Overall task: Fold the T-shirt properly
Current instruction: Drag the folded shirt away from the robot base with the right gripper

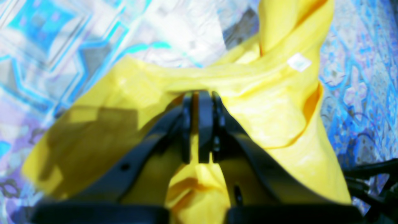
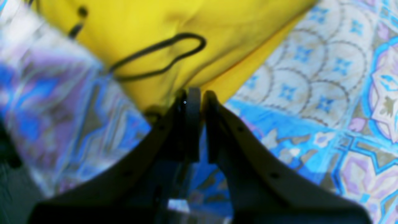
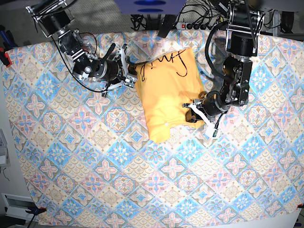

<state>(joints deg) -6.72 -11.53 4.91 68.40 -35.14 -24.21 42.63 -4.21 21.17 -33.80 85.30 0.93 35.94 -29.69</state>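
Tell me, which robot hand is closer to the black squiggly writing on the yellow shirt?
Right. The right gripper pinches the T-shirt edge beside the black writing. The left gripper grips the opposite, plain end, farther away.

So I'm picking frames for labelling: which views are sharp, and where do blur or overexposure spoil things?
Base view: sharp and evenly lit, T-shirt and tablecloth pattern crisp. Left wrist view: soft all over, tablecloth blown out to white at the top, dark shadow on the cloth left of the left gripper. Right wrist view: left side smeared, right gripper out of focus, pattern at right clearer.
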